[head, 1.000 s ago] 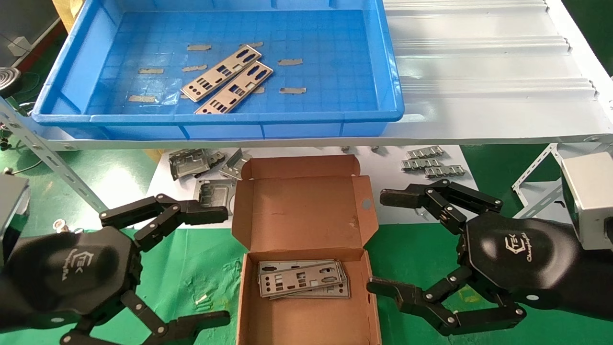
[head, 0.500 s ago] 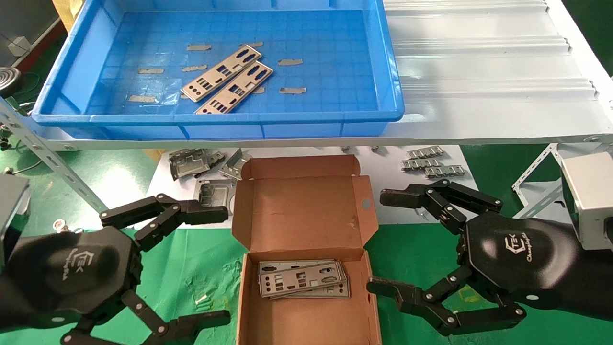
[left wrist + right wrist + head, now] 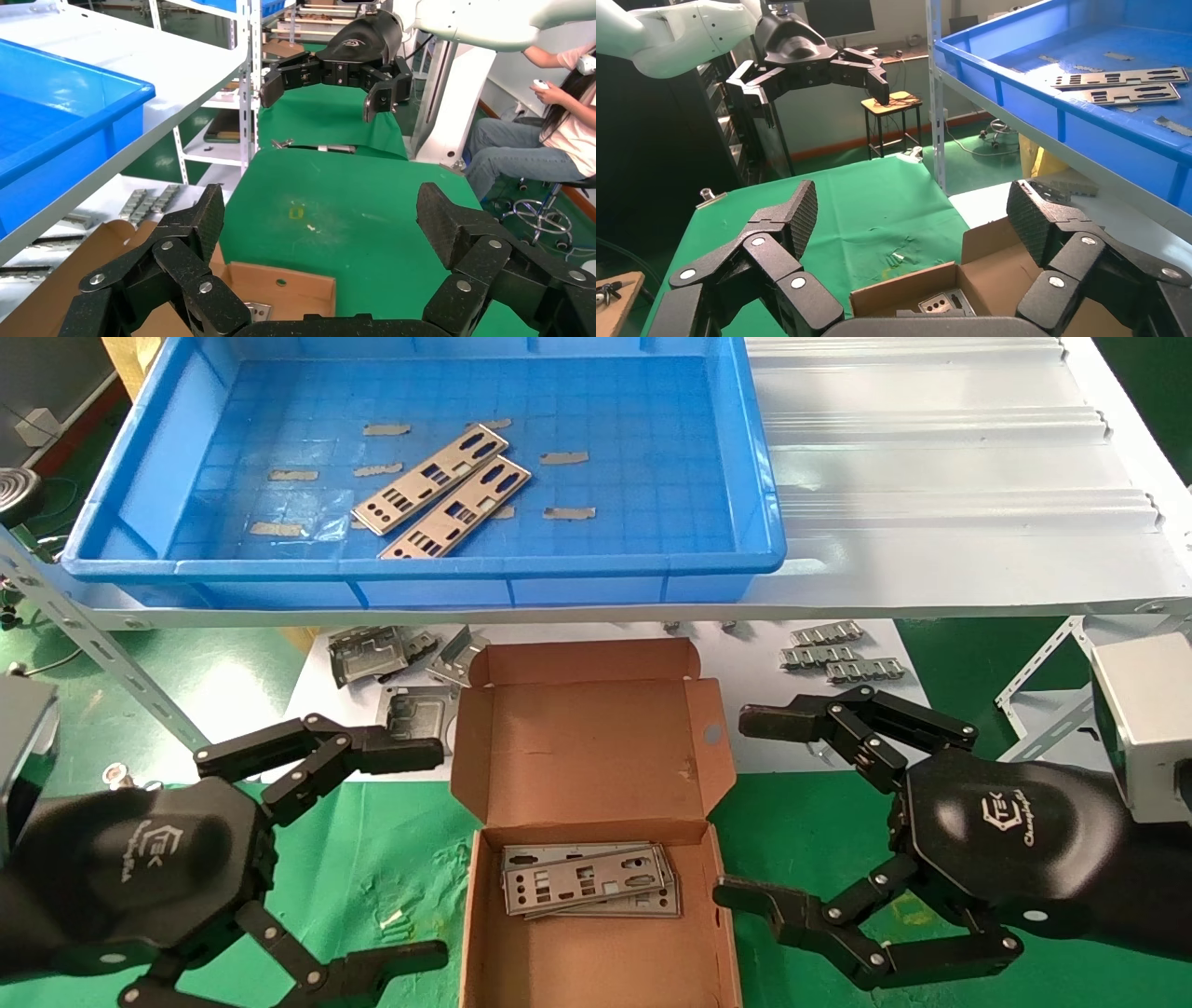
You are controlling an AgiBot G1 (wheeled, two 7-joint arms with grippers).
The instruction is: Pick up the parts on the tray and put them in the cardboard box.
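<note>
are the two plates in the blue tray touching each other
Touching. The head view shows the two plates lying side by side on the tray floor, their long edges meeting with no blue showing between them along the middle.

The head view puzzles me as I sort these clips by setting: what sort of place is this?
Probably a workshop or factory test station. A blue tray of punched metal parts sits on a white metal rack, a cardboard box waits on a green-covered bench, and a seated operator holds a controller.
</note>
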